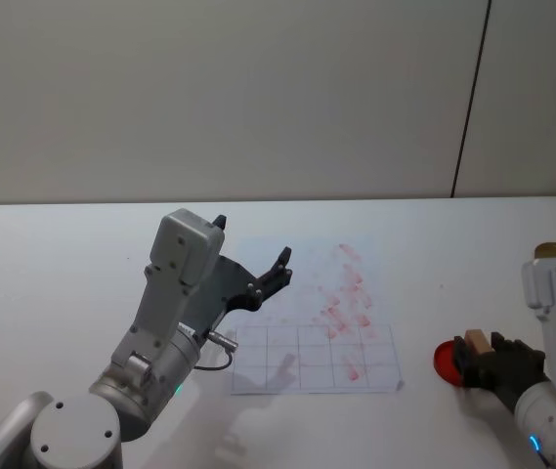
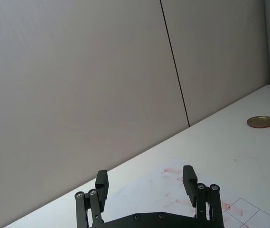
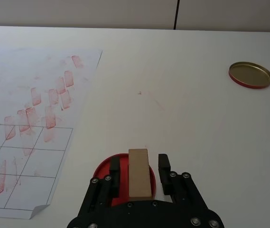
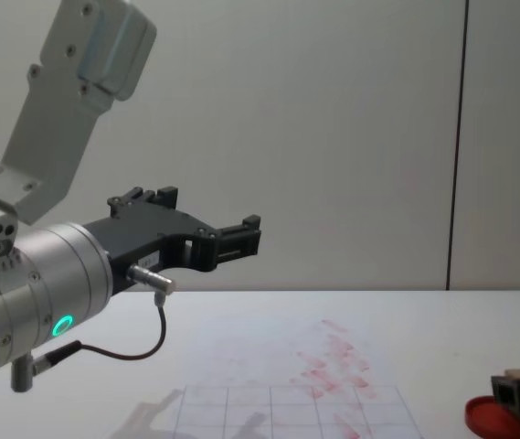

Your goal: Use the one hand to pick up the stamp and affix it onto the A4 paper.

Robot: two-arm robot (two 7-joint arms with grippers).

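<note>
Stamp (image 3: 139,178) upright between right claw's open fingers on the ink pad (image 3: 104,173); left claw (image 2: 144,183) wide, high near the paper (image 1: 297,363).

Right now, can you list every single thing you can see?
A4 paper: one, white with red marks, flat on the middle of the table.
stamp: one, tan wood, over the ink pad.
ink pad: one, red, right of the paper.
lid: one, gold, far right, beyond the ink pad.
table: one, white, under everything.
wall: one, grey, behind the table.
left gripper: one, black, open, raised above the paper.
right gripper: one, black, around the stamp.
</note>
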